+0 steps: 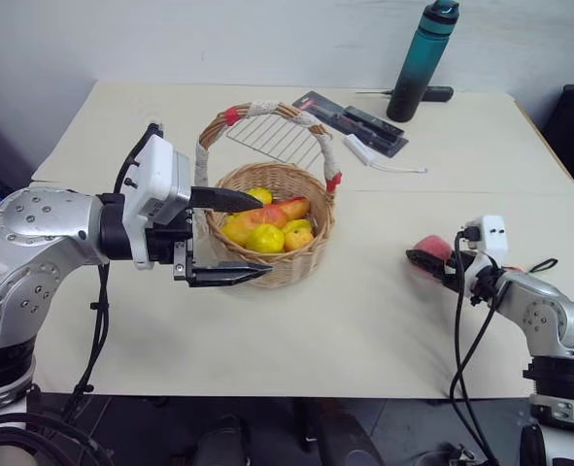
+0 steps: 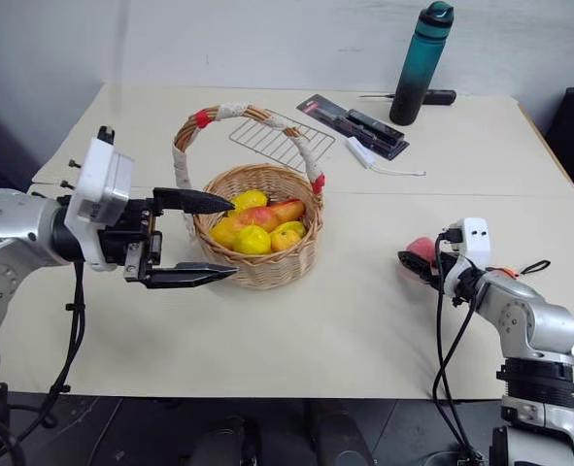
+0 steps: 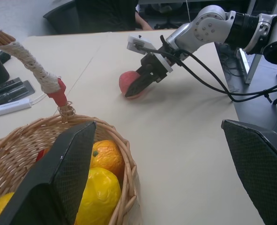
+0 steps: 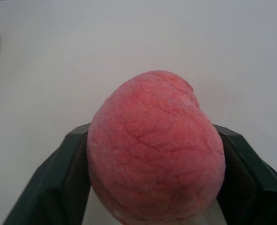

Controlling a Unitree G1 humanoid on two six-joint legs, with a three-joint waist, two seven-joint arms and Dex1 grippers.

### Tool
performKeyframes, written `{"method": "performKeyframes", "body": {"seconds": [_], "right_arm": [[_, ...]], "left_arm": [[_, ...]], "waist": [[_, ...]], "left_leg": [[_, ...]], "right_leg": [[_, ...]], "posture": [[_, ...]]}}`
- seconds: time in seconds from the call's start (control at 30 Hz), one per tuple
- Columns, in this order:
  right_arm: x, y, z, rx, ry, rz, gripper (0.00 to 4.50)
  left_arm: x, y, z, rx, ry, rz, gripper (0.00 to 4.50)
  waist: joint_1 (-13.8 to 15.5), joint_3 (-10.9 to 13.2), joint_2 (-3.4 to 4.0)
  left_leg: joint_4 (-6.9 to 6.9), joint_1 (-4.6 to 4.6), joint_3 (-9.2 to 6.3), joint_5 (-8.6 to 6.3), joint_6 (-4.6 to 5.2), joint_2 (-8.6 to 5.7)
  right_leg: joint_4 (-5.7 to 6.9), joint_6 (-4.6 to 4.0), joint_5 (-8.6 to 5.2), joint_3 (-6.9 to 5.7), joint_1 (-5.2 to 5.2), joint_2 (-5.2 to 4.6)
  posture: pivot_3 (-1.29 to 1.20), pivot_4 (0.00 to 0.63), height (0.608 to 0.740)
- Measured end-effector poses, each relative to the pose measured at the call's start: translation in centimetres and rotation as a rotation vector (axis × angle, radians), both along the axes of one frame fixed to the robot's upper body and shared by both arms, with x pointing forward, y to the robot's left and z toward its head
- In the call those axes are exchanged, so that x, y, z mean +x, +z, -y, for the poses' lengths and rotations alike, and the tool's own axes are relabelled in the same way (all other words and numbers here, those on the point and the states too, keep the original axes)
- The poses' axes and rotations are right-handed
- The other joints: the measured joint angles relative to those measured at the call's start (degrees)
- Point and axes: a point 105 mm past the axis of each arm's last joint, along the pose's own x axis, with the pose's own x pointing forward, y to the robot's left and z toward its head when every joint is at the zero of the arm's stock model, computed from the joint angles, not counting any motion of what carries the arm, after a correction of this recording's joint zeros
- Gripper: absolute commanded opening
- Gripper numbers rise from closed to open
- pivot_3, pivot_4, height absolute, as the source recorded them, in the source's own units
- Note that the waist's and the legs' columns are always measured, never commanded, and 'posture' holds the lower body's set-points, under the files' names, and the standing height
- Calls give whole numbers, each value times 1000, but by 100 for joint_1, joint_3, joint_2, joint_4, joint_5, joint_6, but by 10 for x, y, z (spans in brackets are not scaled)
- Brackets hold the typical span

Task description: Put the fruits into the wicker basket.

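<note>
Beige tabletop (image 1: 364, 320) carried the wicker basket (image 1: 288, 264), whose fruits (image 1: 267, 225) were partly hidden by its rim and by the upper finger of the left gripper (image 1: 230, 238), spread wide beside the near wall. Well to the right, a pink-red, finely wrinkled peach (image 4: 154, 150) lay on the table, its underside cut off. It sat between the right gripper (image 2: 415, 260) fingers, both touching its sides, though a firm clamp could not be judged
</note>
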Motion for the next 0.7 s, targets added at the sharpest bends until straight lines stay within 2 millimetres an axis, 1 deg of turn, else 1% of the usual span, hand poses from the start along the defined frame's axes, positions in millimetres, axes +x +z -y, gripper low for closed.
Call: {"method": "performKeyframes", "body": {"seconds": [0.03, 0.1, 0.13, 0.23, 0.3, 0.37, 0.4, 0.5, 0.6, 0.7], "right_arm": [[-4, 4, -6, 13, 39, 18, 2482], [-12, 18, -21, 48, 138, 71, 2429], [-19, 29, -33, 66, 215, 103, 2429], [-44, 73, -72, 81, 466, 226, 2429], [-53, 97, -98, 61, 591, 300, 2429], [-51, 109, -119, 50, 647, 333, 2429], [-48, 115, -133, 50, 664, 349, 2429], [-39, 126, -168, 38, 699, 376, 2429], [-25, 128, -190, 8, 677, 376, 2429], [-9, 124, -208, -29, 627, 368, 2429]], "left_arm": [[0, 1, -1, -5, 4, 1, 4500], [1, 2, -3, -20, 19, -3, 4500], [1, 3, -6, -32, 30, -10, 4500], [3, 2, -15, -62, 83, -29, 4500], [3, 2, -20, -71, 106, -35, 4500], [2, 2, -24, -73, 126, -36, 4500], [2, 2, -26, -71, 137, -38, 4500], [3, 3, -28, -70, 155, -33, 4500], [3, 4, -29, -76, 164, -28, 4500], [4, 5, -29, -79, 176, -24, 4500]], "waist": [[0, 0, 0], [-4, 2, 3], [-9, 4, 7], [-23, 7, 8], [-34, 8, 7], [-45, 6, 5], [-56, 6, 4], [-68, 6, 5], [-68, 5, 4], [-59, 1, 2]], "left_leg": [[-1, 0, -2, 0, -2, 2], [-1, 2, -1, -1, -2, 2], [-1, 3, 0, -2, -1, 3], [-1, 8, -3, -3, 1, 7], [-1, 8, -5, -2, 1, 6], [0, 9, -5, 0, 2, 4], [0, 8, -5, 2, 3, 4], [-3, -2, -7, 2, 3, 4], [-2, -24, -6, 5, -5, 4], [10, -91, 0, 15, -22, 2]], "right_leg": [[3, 0, 0, -1, -1, 2], [10, 0, -1, -1, -3, 2], [13, 0, -1, -1, -3, 2], [16, -3, -3, -4, 0, 5], [11, -5, -4, -4, 1, 4], [10, -10, -4, -3, 1, 3], [11, -14, -3, -3, 0, 3], [13, -20, -6, -5, -14, 3], [21, -20, -6, -7, -40, -1], [46, -19, -4, -9, -118, -8]], "posture": [[0, 150, 740], [0, 150, 740], [0, 150, 740], [0, 150, 740], [0, 150, 740], [0, 150, 740], [0, 150, 740], [0, 150, 740], [0, 150, 740], [0, 150, 740]]}}
